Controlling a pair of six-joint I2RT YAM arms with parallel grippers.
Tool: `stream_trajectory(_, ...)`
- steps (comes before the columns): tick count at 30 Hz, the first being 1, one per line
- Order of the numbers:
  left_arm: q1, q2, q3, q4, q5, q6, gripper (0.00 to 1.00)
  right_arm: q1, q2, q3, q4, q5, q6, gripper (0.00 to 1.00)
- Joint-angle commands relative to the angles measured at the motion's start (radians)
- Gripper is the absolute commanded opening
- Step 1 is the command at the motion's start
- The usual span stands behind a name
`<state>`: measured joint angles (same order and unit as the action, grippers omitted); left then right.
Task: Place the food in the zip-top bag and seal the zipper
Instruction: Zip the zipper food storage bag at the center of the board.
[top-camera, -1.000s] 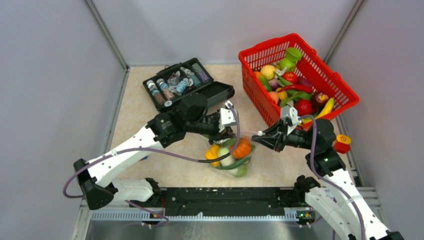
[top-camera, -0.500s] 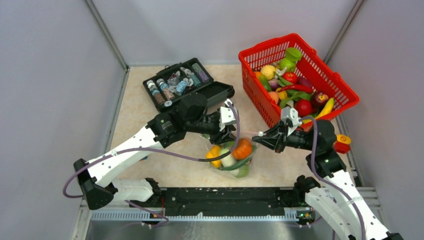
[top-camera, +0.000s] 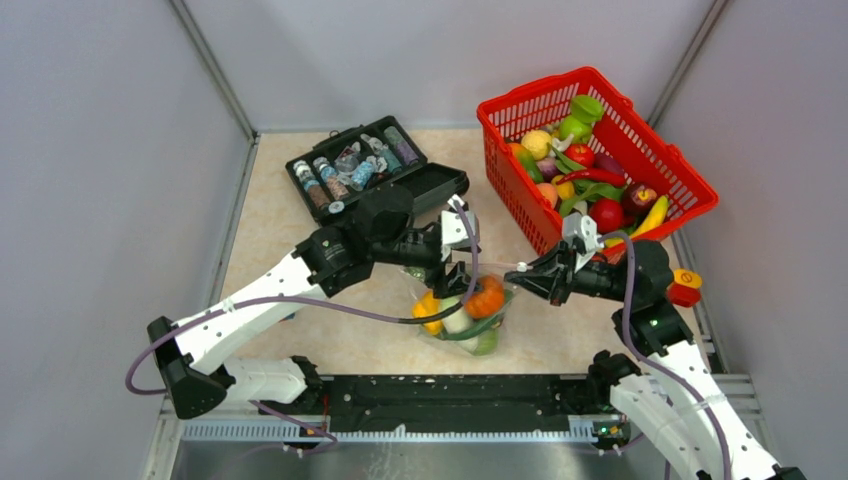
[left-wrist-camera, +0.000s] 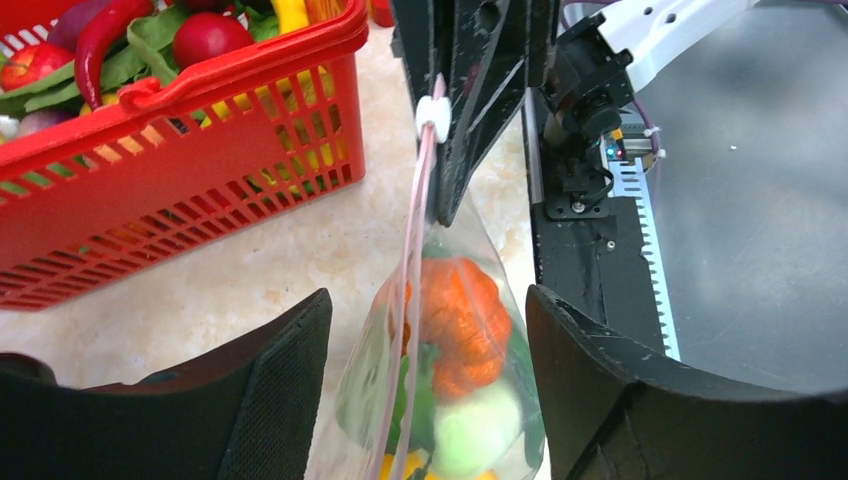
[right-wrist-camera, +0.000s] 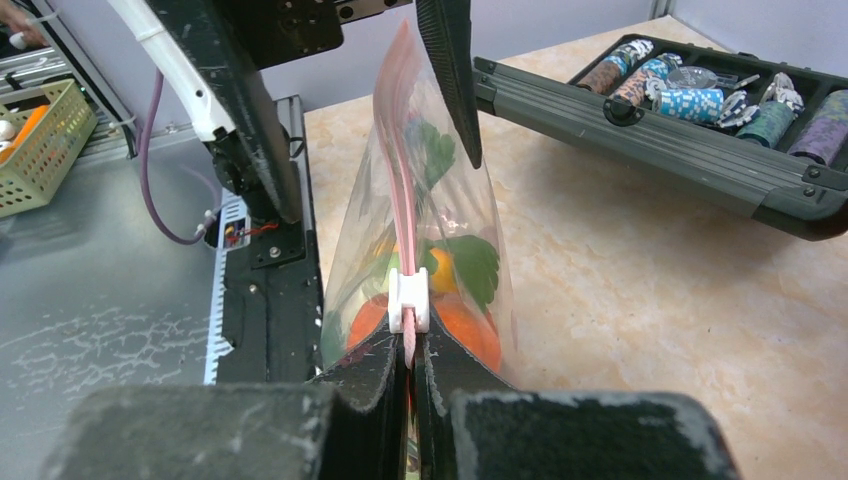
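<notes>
Arms of two white robots reach in from the near edge of a beige marbled table (top-camera: 270, 230) and meet over a clear, crinkly zip-top bag (top-camera: 462, 318). The bag sits on the table just beyond the arm bases and between the two hands, with its mouth edge upward. It is stuffed with small plastic toy food (left-wrist-camera: 455, 400), including a ribbed orange tomato (top-camera: 486, 298) and a yellow pepper (top-camera: 428, 308).

The right gripper (right-wrist-camera: 408, 350) is pinched fully closed on the pinkish zipper (right-wrist-camera: 400, 220) at the bag's right end. Its fingertips sit right beside the white slider (right-wrist-camera: 409, 300), which touches them.

The left gripper (left-wrist-camera: 425, 330) is spread wide and grips nothing. Its two black fingers (left-wrist-camera: 285, 370) stand on either side of the bag, with the zipper strip running up between them. Whether the pads brush the bag's bulging sides cannot be told.

A second ago the left gripper was clamped on the bag's top edge, and its jaws have since parted. The right gripper, then almost closed, has tightened completely. The bag has stayed where it was.

Farther back on the left lies an open black case (top-camera: 435, 185) holding wrapped rolls of poker chips. At the far right stands a red mesh plastic basket (top-camera: 540, 92) heaped with more toy fruit and vegetables.
</notes>
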<state>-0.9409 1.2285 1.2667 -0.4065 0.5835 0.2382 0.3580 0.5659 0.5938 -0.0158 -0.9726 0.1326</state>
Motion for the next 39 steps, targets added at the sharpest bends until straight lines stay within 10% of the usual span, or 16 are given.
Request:
stream_trajectory(1, -0.04, 0.031, 0.054, 0.073, 0.02, -0.005, 0.74, 0.009, -0.01, -0.003, 0.021, 0.009, -0.001, 0.0)
stream_trajectory(7, -0.101, 0.104, 0.125, 0.07, -0.025, 0.015, 0.72, 0.009, -0.01, -0.005, 0.023, 0.003, -0.002, 0.0)
stream_trajectory(39, -0.148, 0.182, 0.198, 0.062, -0.032, 0.009, 0.0, 0.01, -0.03, -0.009, 0.025, -0.001, -0.003, 0.0)
